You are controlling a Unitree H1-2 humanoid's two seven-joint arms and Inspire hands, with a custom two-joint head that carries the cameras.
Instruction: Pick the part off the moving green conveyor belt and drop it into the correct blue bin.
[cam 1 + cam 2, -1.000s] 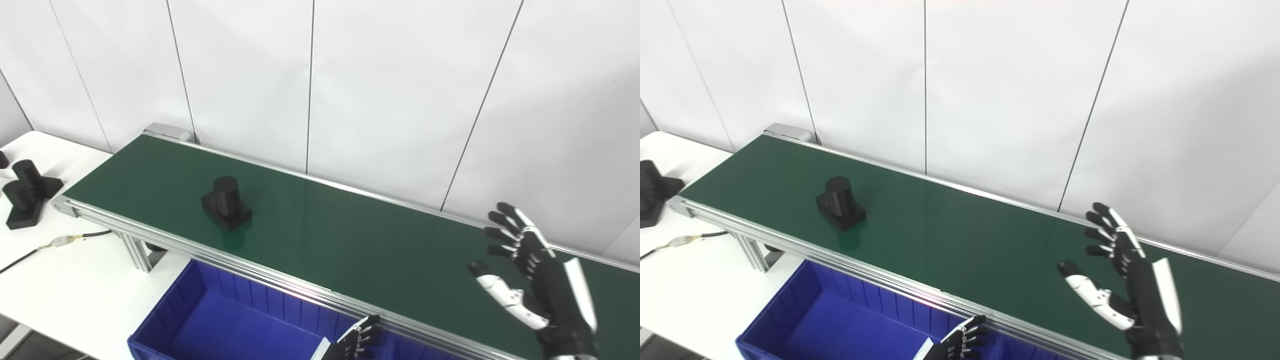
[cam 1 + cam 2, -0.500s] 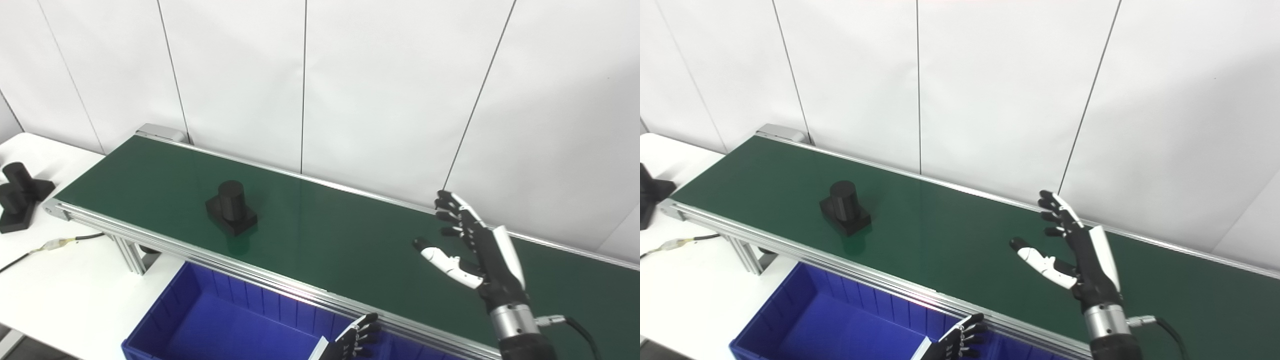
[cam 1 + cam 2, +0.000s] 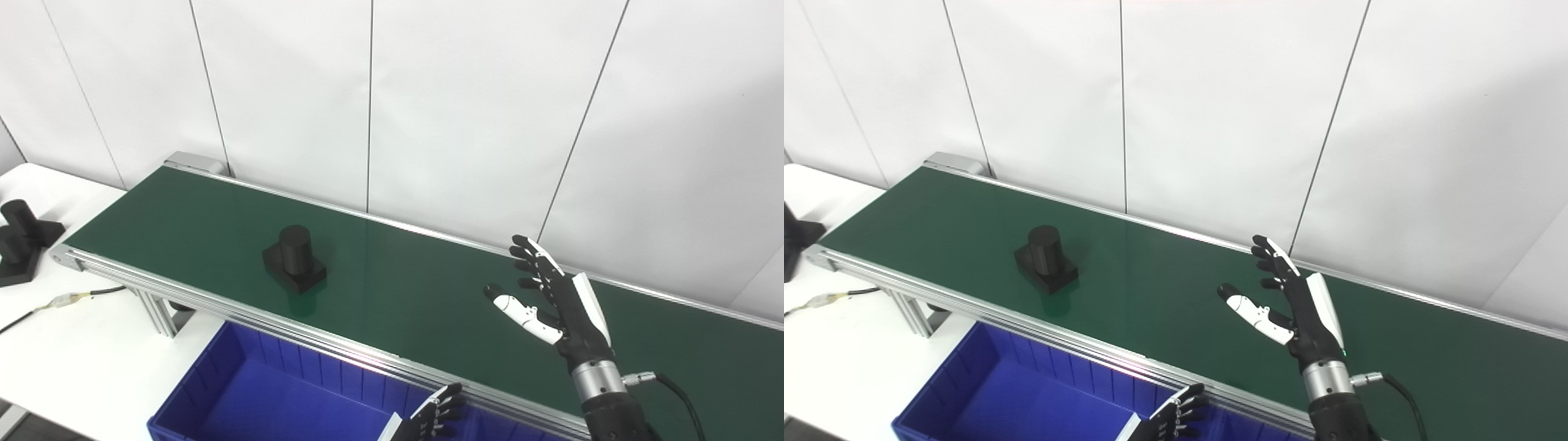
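A black part (image 3: 294, 258), a short cylinder on a square base, stands upright on the green conveyor belt (image 3: 398, 294) left of its middle. My right hand (image 3: 554, 303) is open and empty above the belt, well to the right of the part, thumb pointing toward it. My left hand (image 3: 436, 416) shows only its fingers at the bottom edge, over the blue bin (image 3: 275, 398); they look loosely curled and hold nothing that I can see.
Two similar black parts (image 3: 18, 242) stand on the white table at the far left. A cable (image 3: 67, 299) lies on the table by the belt's left end. A white wall runs behind the belt.
The part has ridden the belt to the right. My right hand has moved left and farther out over the belt, staying open. The left hand has stayed put.
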